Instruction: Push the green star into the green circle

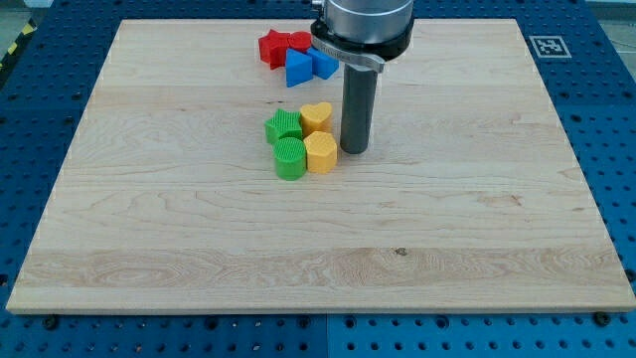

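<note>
Resting on the pale wooden worktop [477, 219], my tip [354, 150] stands just to the view's right of the yellow hexagonal block [321, 153], close beside it, though I cannot tell whether the two touch. My tool is a plain dark rod: it has no jaws to open or close and has hold of nothing.

I take that yellow hexagonal block as my landmark. The green ribbed circle block [290, 157] sits against its left side. The yellow heart-shaped block [316, 117] lies just above it, and the green ribbed star block [284, 126] lies up and to the left, directly above the green circle. The two green blocks look already touching or nearly so; I judge the task close to finished.

The risk, as I judge it, is the crowding. A push leftward from here would meet the yellow blocks first and shove the whole cluster, perhaps sliding the green circle away from the star or wedging a yellow block between them.

Well above the landmark, a red block [279, 47] and blue blocks [305, 66] are partly hidden behind the arm's housing [363, 25], so their shapes and number are unclear.
</note>
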